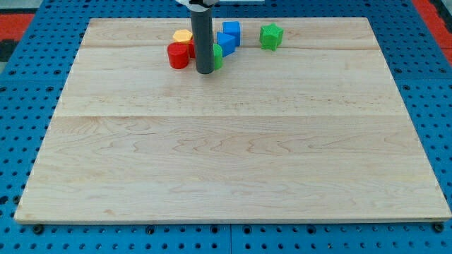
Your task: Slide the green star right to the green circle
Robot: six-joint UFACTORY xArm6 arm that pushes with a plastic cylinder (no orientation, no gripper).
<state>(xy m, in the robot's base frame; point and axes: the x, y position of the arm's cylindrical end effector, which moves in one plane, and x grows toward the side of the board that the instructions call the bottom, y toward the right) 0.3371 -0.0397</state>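
The green star (270, 37) lies near the view's top, right of centre, on the wooden board (233, 155). A green block (217, 56), probably the green circle, shows only as a sliver behind the rod. My tip (205, 71) rests on the board just left of that sliver, well left of the green star. The dark rod rises from the tip out of the view's top.
A cluster lies around the rod near the view's top: a red cylinder (179, 56), a yellow block (183, 35), a blue block (231, 31) and a second blue block (226, 43). A blue pegboard (28, 85) surrounds the board.
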